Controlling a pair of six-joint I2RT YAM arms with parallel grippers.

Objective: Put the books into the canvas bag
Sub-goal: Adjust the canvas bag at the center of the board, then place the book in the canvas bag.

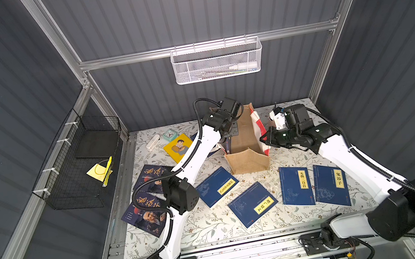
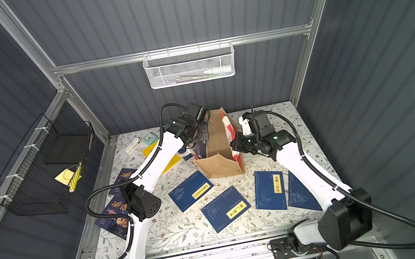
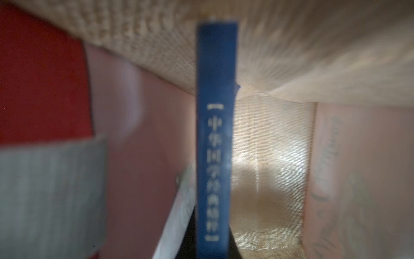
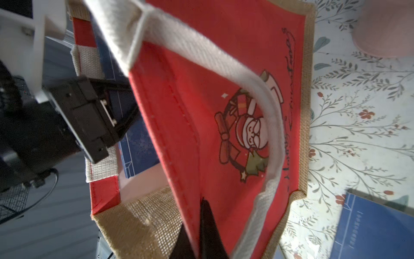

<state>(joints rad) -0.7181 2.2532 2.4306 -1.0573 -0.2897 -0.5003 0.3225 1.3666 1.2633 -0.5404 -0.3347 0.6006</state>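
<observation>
Left tool (image 4: 128, 103) is clamped tight on a thin blue paperback (image 3: 215, 134), which is down inside the boxy tan burlap bag (image 1: 246, 157) with red-and-white side panels. Whether it touches bottom, can't tell. Right tool (image 4: 198, 233) is pinched shut on the bag's red panel rim, holding the mouth open. This looks like the drop-in step. Next call: release the book and lift clear of the white handle (image 4: 201, 51). Five blue books (image 1: 253, 203), two navy ones (image 1: 144, 212) and a yellow cartoon cover (image 1: 178, 147) wait on the floral surface (image 1: 211, 229).
</observation>
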